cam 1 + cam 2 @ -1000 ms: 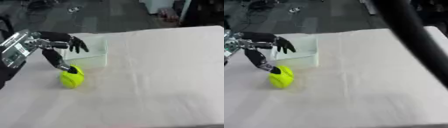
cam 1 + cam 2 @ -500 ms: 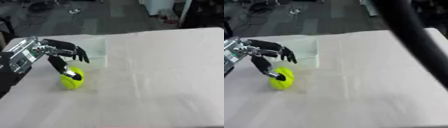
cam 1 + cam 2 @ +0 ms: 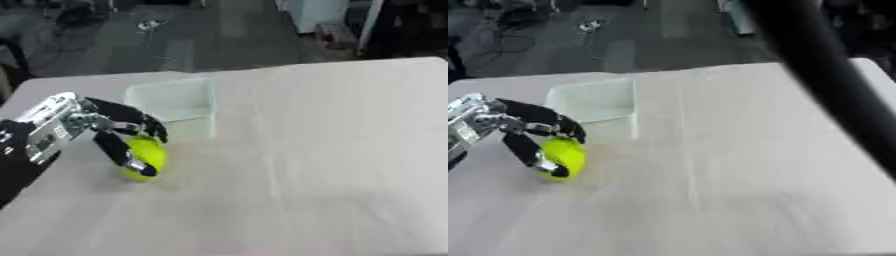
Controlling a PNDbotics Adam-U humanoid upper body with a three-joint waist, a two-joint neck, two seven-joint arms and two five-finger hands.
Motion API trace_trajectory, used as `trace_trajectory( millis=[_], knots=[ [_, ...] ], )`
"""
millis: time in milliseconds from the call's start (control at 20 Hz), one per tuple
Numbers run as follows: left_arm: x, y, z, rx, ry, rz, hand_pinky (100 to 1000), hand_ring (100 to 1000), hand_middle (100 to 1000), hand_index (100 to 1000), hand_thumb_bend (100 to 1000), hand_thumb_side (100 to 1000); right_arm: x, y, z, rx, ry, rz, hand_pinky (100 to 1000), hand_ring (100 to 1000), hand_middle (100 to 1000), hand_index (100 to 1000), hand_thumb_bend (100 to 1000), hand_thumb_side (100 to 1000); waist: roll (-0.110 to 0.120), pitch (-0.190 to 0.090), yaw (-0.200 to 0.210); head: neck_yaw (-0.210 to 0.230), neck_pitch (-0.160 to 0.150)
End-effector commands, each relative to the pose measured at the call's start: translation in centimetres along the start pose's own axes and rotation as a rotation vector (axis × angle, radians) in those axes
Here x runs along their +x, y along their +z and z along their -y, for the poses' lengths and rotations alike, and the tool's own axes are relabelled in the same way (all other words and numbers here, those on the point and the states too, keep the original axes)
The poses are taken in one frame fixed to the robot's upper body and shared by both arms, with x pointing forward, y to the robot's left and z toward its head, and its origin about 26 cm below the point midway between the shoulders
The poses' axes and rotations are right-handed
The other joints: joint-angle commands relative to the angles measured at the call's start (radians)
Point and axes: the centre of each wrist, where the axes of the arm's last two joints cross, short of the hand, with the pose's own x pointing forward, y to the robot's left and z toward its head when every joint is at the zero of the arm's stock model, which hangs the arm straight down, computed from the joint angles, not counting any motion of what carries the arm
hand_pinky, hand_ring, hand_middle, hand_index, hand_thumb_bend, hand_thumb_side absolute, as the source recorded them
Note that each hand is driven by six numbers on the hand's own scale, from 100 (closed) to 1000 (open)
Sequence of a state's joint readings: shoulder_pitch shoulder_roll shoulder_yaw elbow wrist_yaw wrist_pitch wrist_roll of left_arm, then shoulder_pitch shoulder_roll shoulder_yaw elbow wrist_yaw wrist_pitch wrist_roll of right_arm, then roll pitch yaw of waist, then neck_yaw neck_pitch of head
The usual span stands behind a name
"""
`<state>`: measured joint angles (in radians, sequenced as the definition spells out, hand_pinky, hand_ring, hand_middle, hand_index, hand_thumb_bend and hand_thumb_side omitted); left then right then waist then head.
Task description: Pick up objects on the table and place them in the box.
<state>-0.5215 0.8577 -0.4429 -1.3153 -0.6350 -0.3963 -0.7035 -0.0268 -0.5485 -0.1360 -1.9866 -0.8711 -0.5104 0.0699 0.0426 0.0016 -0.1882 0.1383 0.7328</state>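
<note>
- Left hand (image 3: 118, 131) — fingers and thumb curled round the yellow-green ball (image 3: 145, 158), near the tabletop's (image 3: 332, 150) left edge.
- Clear box (image 3: 175, 105) — just beyond the ball.

a pale cloth-covered table (image 3: 332, 150) fills the view — beyond its far edge, dark floor (image 3: 175, 45) with cables (image 3: 149, 24).

Left hand (image 3: 525, 131) curled round a yellow-green ball (image 3: 564, 158) near the tabletop's (image 3: 737, 165) left edge, thumb under the ball's near side, pale translucent box (image 3: 595, 104) just beyond toward the far-left corner, dark blurred bar (image 3: 826, 65) crossing the right edge
</note>
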Motion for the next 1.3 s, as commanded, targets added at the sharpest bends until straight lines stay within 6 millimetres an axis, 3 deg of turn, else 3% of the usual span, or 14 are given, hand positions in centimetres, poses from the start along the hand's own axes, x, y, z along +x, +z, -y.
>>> trace_trajectory(
  millis=[50, 250, 350, 450, 550, 750, 850, 900, 950, 1000, 1050, 1100, 1150, 1300],
  knots=[
    [-1.0, 1.2, -0.2, -0.24, -0.191, 0.084, 744, 912, 929, 958, 439, 770, 0.7, -0.9, 0.0, 0.039, 0.016, 0.015, 127, 471, 548, 842, 100, 1000, -0.002, -0.007, 0.0, 0.011, -0.008],
    [-1.3, 1.6, 0.0, -0.277, -0.25, 0.054, 793, 952, 1000, 1000, 539, 587, 0.6, -0.8, -0.1, 0.038, 0.014, 0.013, 127, 471, 548, 843, 100, 1000, -0.003, -0.006, -0.003, 0.018, -0.012],
    [-1.3, 1.7, 0.2, -0.29, -0.27, 0.044, 818, 976, 1000, 1000, 590, 580, 0.5, -0.8, -0.1, 0.037, 0.015, 0.011, 127, 471, 548, 843, 100, 1000, -0.004, -0.006, -0.003, 0.02, -0.011],
    [-1.4, 1.8, 0.5, -0.303, -0.278, 0.035, 845, 1000, 1000, 1000, 551, 716, 0.5, -0.7, -0.1, 0.036, 0.017, 0.01, 127, 471, 549, 844, 100, 1000, -0.004, -0.004, -0.002, 0.02, -0.011],
    [-1.2, 2.0, 0.9, -0.311, -0.278, 0.032, 842, 998, 1000, 1000, 552, 743, 0.5, -0.7, -0.1, 0.036, 0.019, 0.009, 126, 471, 549, 844, 100, 1000, -0.005, -0.003, 0.0, 0.019, -0.01],
    [-0.4, 2.6, 1.6, -0.338, -0.303, 0.011, 809, 963, 1000, 1000, 549, 678, 0.5, -0.5, -0.1, 0.038, 0.025, 0.008, 126, 471, 549, 843, 100, 1000, -0.006, -0.002, 0.005, 0.019, -0.007],
    [0.0, 3.2, 1.7, -0.349, -0.323, -0.015, 693, 833, 962, 1000, 529, 589, 0.5, -0.5, -0.1, 0.037, 0.03, 0.009, 126, 471, 549, 843, 100, 1000, -0.006, -0.002, 0.009, 0.018, -0.006],
    [0.2, 3.6, 1.7, -0.35, -0.334, -0.026, 705, 846, 972, 1000, 442, 637, 0.5, -0.4, 0.0, 0.036, 0.032, 0.009, 126, 471, 549, 843, 100, 1000, -0.006, -0.003, 0.012, 0.016, -0.006],
    [0.5, 4.0, 1.6, -0.345, -0.341, -0.034, 550, 696, 857, 1000, 531, 536, 0.5, -0.4, 0.0, 0.036, 0.035, 0.009, 126, 471, 548, 842, 100, 1000, -0.006, -0.003, 0.015, 0.015, -0.005],
    [0.7, 4.4, 1.5, -0.337, -0.344, -0.041, 408, 543, 729, 973, 488, 525, 0.6, -0.3, 0.0, 0.036, 0.037, 0.009, 125, 471, 548, 842, 100, 1000, -0.006, -0.004, 0.019, 0.013, -0.004],
    [1.0, 4.7, 1.5, -0.329, -0.343, -0.045, 408, 543, 729, 973, 488, 525, 0.6, -0.3, 0.0, 0.036, 0.039, 0.009, 125, 471, 548, 842, 100, 1000, -0.007, -0.004, 0.02, 0.013, -0.003],
    [1.1, 4.9, 1.4, -0.31, -0.324, -0.046, 173, 332, 500, 746, 331, 625, 0.6, -0.2, 0.1, 0.035, 0.041, 0.009, 125, 471, 548, 842, 100, 1000, -0.007, -0.005, 0.023, 0.012, -0.002],
    [1.3, 5.2, 1.3, -0.292, -0.304, -0.045, 100, 167, 361, 584, 134, 778, 0.6, -0.2, 0.1, 0.034, 0.043, 0.009, 125, 471, 547, 841, 100, 1000, -0.007, -0.005, 0.024, 0.013, -0.002],
    [2.3, 6.1, 0.0, -0.165, -0.217, 0.033, 100, 100, 161, 455, 100, 727, 0.6, 0.0, 0.2, 0.029, 0.047, 0.01, 125, 471, 546, 840, 100, 1000, -0.008, -0.007, 0.029, 0.01, -0.006]
  ],
)
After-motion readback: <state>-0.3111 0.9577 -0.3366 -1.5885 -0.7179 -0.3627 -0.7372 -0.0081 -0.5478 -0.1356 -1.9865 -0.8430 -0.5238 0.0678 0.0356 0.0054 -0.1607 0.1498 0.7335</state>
